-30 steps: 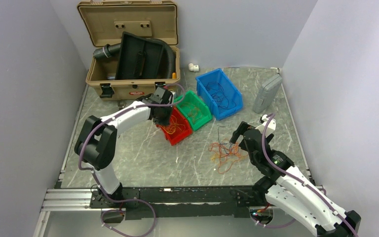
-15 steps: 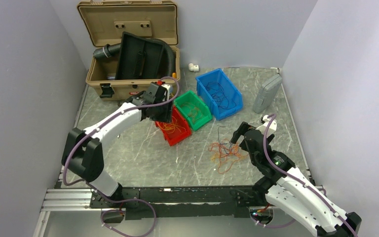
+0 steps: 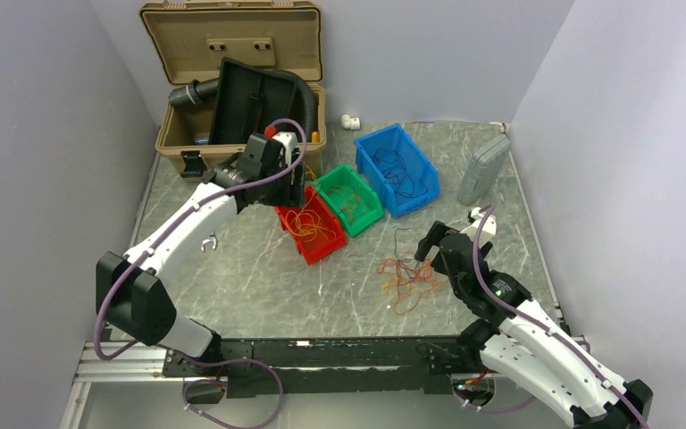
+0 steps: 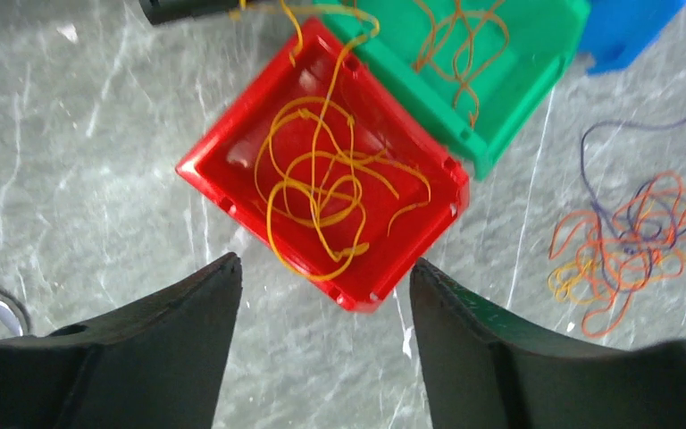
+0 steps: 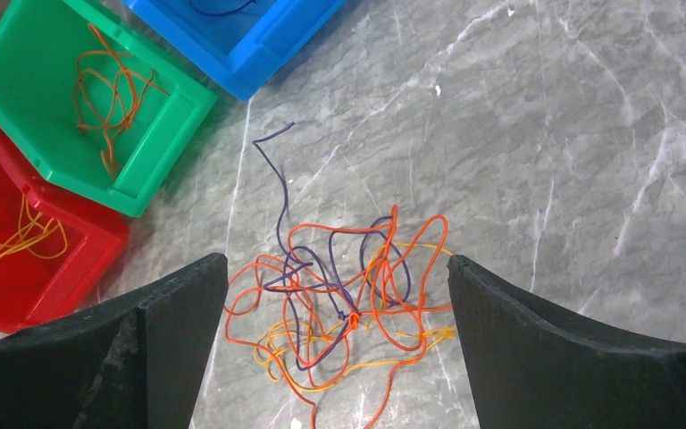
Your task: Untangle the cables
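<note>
The left gripper point(image 4: 323, 268) has been drawn back above the red bin point(image 4: 207, 186), jaws spread and empty; yellow strands point(image 4: 322, 188) lie dropped below it; the yellow strand hanging over the bin's back edge is likely next.

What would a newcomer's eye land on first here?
The loose tangle of cables, orange, red and purple, on the table just below the open right pincer. Then the diagonal row of red bin, green bin and blue bin mid-table, each with a few strands inside, the open left pincer hanging over the red one. At the back left, an open tan case holds a black corrugated hose.
</note>
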You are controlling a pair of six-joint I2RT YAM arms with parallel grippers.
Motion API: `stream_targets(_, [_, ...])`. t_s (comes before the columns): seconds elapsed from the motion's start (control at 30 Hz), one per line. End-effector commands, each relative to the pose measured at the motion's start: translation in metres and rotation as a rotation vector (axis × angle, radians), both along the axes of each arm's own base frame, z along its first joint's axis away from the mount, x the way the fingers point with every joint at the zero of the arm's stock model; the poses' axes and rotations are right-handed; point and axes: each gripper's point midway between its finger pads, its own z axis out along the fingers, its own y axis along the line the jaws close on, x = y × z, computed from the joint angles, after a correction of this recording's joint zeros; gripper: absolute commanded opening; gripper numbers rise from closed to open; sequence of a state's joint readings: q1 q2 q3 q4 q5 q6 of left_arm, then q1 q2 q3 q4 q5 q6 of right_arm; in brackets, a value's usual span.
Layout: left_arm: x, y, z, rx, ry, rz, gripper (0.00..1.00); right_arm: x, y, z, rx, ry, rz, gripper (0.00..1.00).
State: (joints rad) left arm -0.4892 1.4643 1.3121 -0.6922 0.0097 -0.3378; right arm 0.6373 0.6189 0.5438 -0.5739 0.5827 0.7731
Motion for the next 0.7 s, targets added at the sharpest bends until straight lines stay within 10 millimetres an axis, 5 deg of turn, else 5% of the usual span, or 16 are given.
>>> stream_targets(0.0, [0.034, -0.007, 0.021, -0.069, -0.088, 0.044, 0.76, 0.005, 0.007, 0.015, 0.032, -0.041, 0.021, 0.94])
stream_targets(0.13, [0.054, -0.022, 0.018, -0.193, -0.114, 0.083, 0.88, 0.004, 0.006, 0.017, 0.031, -0.044, 0.021, 0.94])
stream_targets(0.27, [0.073, -0.029, 0.009, -0.252, -0.155, 0.143, 0.88, 0.004, 0.003, 0.023, 0.024, -0.054, 0.017, 0.94])
stream_targets(0.53, [0.102, -0.028, -0.016, -0.26, -0.211, 0.236, 0.81, 0.003, 0.0, 0.03, 0.02, -0.067, 0.01, 0.94])
stream_targets(0.67, [0.113, -0.025, -0.029, -0.255, -0.24, 0.271, 0.67, 0.002, -0.002, 0.033, 0.02, -0.077, 0.008, 0.94])
